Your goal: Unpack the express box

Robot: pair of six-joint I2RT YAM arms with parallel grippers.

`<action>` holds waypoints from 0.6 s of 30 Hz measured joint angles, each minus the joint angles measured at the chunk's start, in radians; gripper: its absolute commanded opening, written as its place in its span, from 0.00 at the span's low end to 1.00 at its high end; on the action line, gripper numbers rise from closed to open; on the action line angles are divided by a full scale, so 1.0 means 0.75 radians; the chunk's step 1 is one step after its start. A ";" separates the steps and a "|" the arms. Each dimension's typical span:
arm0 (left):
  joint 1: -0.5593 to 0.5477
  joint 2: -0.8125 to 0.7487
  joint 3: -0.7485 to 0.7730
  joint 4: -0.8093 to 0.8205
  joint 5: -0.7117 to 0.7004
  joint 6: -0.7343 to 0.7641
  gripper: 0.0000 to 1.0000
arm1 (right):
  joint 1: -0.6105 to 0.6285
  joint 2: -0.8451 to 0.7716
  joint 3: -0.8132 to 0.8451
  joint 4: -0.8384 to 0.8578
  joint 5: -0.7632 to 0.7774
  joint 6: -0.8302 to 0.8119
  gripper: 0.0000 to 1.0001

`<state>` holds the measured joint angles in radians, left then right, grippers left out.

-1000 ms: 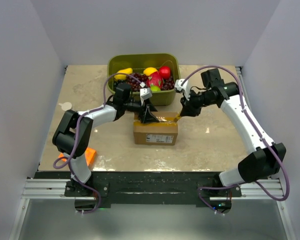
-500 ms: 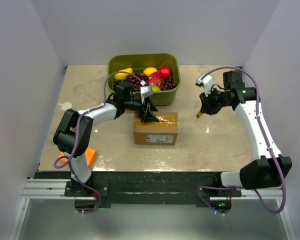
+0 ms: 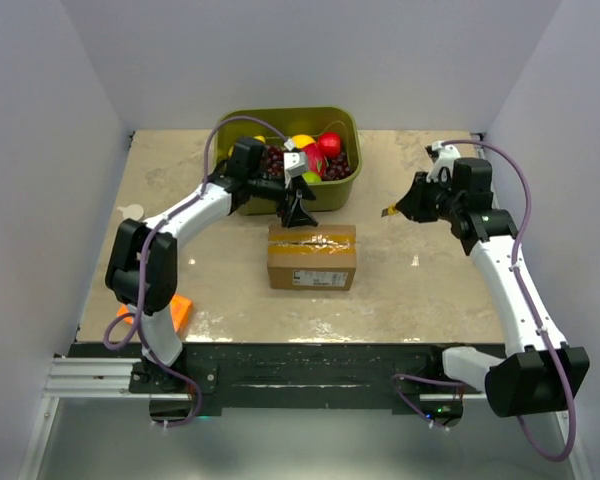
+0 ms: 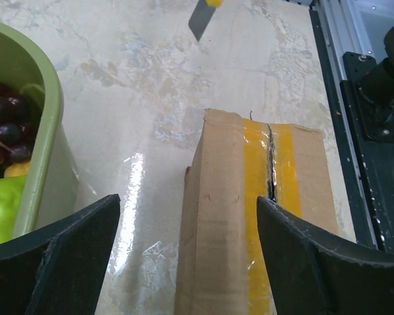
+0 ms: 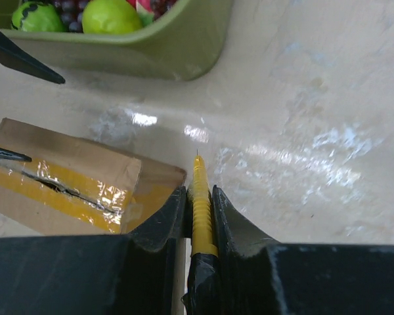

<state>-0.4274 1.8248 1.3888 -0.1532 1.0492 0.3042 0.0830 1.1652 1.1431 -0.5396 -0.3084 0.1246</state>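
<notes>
Olive-green tub (image 3: 332,196) of fruit (image 3: 327,146) at the back, flat orange box (image 3: 180,312) front left, yellow-handled cutter (image 5: 202,203) right.

You're working in a robotics lab cell: plain white panels (image 3: 40,150) are boxing in a marble-patterned tabletop (image 3: 420,290), and the left arm (image 3: 195,212) and right arm (image 3: 510,280) are standing bolted to an aluminium rail (image 3: 90,378).

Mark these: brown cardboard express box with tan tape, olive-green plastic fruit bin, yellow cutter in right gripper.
brown cardboard express box (image 3: 312,258), top external view, front face.
olive-green plastic fruit bin (image 3: 332,197), top external view, front wall.
yellow cutter (image 5: 201,210), right wrist view, ribbed handle.
</notes>
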 measured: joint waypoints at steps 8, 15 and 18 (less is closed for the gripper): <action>-0.011 0.018 -0.048 -0.098 0.004 0.007 0.91 | 0.000 0.007 -0.149 0.071 -0.098 0.163 0.00; -0.014 0.018 -0.078 -0.190 -0.106 -0.033 0.86 | 0.013 0.078 -0.211 0.242 -0.209 0.259 0.00; -0.009 0.017 -0.076 -0.254 -0.149 -0.042 0.77 | 0.039 0.179 -0.184 0.287 -0.178 0.299 0.00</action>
<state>-0.4339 1.8378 1.3319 -0.3439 0.9379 0.2726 0.1120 1.2995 1.0054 -0.3244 -0.4419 0.3485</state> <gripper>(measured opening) 0.856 0.185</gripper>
